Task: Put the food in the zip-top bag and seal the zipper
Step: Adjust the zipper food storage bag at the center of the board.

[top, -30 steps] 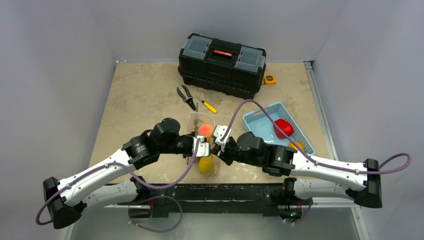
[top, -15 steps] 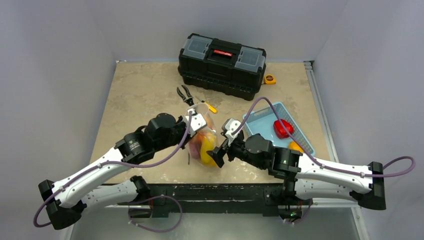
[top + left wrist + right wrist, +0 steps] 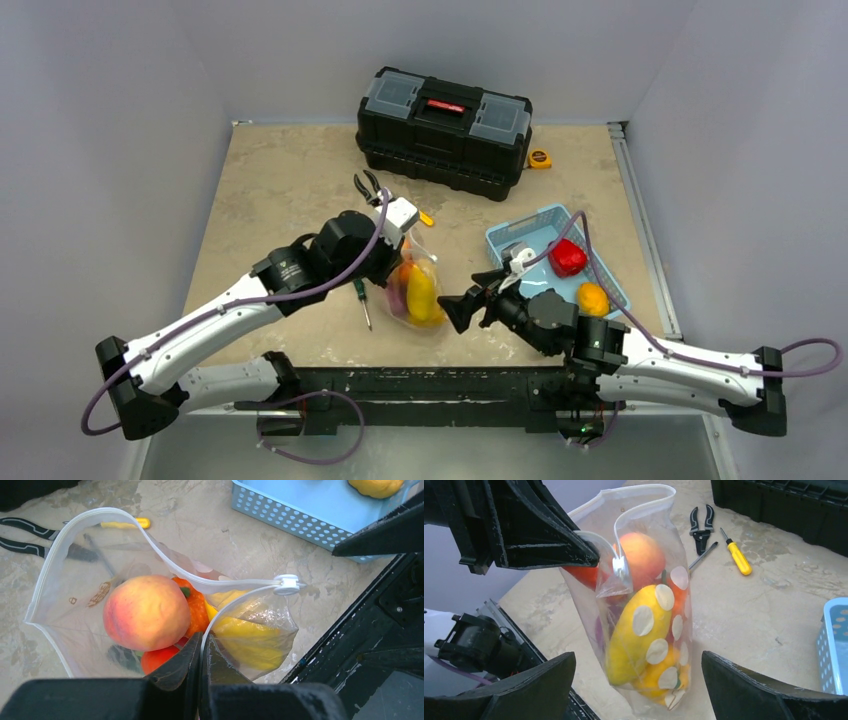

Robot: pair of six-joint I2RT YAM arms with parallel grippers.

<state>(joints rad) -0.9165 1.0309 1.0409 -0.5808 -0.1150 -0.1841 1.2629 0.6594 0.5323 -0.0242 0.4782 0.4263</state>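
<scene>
The left end effector [image 3: 201,647] had clamped shut on the rim of the zip-top bag [image 3: 644,595], holding it upright by the middle of the bench's near edge. The right end effector [image 3: 638,680] had let go and backed off, jaws wide and empty. The zipper [image 3: 235,584] gaped above a peach [image 3: 145,612]. A red piece [image 3: 567,257] and an orange piece [image 3: 593,298] lay in the blue basket [image 3: 515,238], so filling looked unfinished.

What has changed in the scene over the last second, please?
The right gripper let go of the zip-top bag, jaws now wide, and drew back to the right. The left gripper shut on the bag's rim and swung it toward the far side. Toolbox and blue basket stayed put.
</scene>
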